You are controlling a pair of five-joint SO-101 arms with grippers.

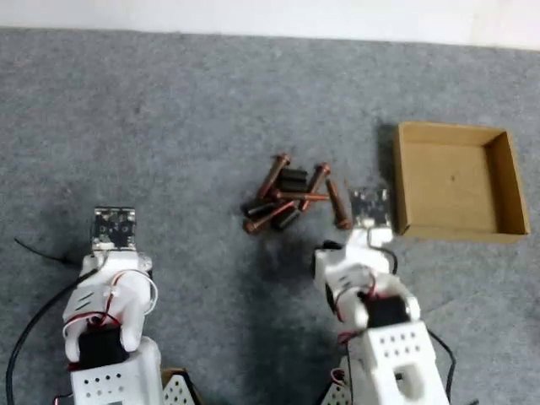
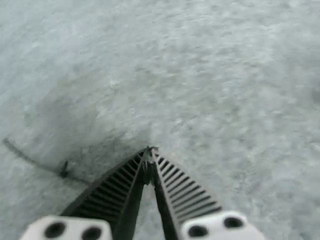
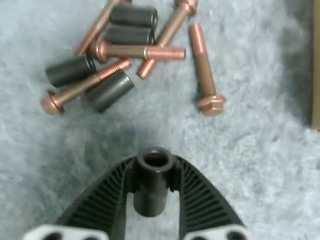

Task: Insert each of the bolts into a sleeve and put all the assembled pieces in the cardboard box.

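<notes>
Right gripper (image 3: 153, 169) is clenched on one sleeve (image 3: 150, 195), open end toward the wrist camera. Left gripper (image 2: 150, 154) is pinched closed on nothing, over bare carpet (image 2: 210, 75), well apart from the parts. A single bolt (image 3: 202, 65) lies just beside the right gripper. The pile of bolts (image 1: 278, 198) and loose sleeves (image 1: 293, 179) sits at its 11 o'clock, pieces crossed. Cardboard box (image 1: 456, 229) at 2 o'clock, no assembled piece in it yet.

Risks: pulling a bolt from the tangle likely drags or rolls its neighbours. The held sleeve could twist when a bolt is pushed in. The box wall is close at 3 o'clock, so a swing could clip it. Open carpet lies at 9 o'clock of the pile.
</notes>
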